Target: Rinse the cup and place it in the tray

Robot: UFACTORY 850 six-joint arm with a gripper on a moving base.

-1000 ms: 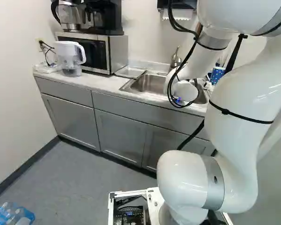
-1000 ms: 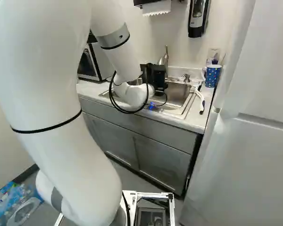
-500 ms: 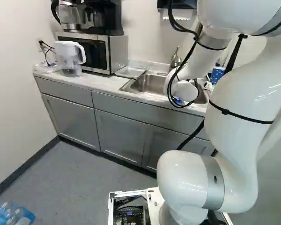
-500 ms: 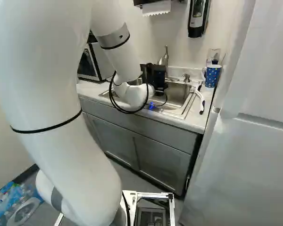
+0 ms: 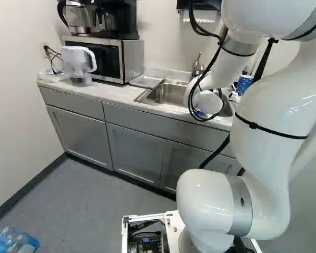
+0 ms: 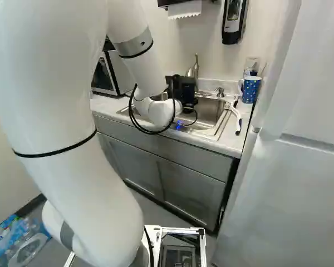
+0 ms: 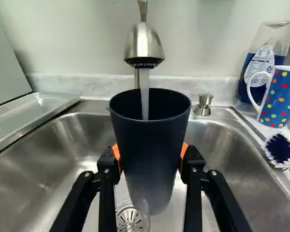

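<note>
Cup (image 7: 147, 164) in its grip, the white arm (image 6: 67, 128) is the biggest thing on show, rising from the joint at the foot of both base views and bending down over the sink. Next come the gray cabinets (image 5: 134, 153), topped by a pale counter (image 5: 108, 95). On that counter, at the upper left of the left base view, sits a microwave (image 5: 102, 58), with a black coffee maker (image 5: 118, 18) on top. The steel sink (image 7: 227, 154) opens beneath the gripper (image 6: 180, 90); just beside its basin lies a shallow metal tray (image 7: 34, 113). A clear pitcher (image 5: 76, 60) with a white handle stands just beside the microwave. The jaws are clamped on the dark cup, an orange pad (image 7: 117, 155) pressed to either side of it. Held upright above the basin and apart from the tray, the cup sits right under the faucet (image 7: 144, 46), and a stream of water (image 7: 144, 92) falls into its open mouth. Across the basin from the tray, a bottle (image 7: 275, 46) with blue liquid stands behind a blue mug (image 7: 280, 99) with colored dots. Near the mug is a brush (image 7: 282, 147) with dark and white bristles. Smaller yet are the soap pump (image 7: 203, 104) behind the basin and the round drain (image 7: 130, 220) in its floor.
</note>
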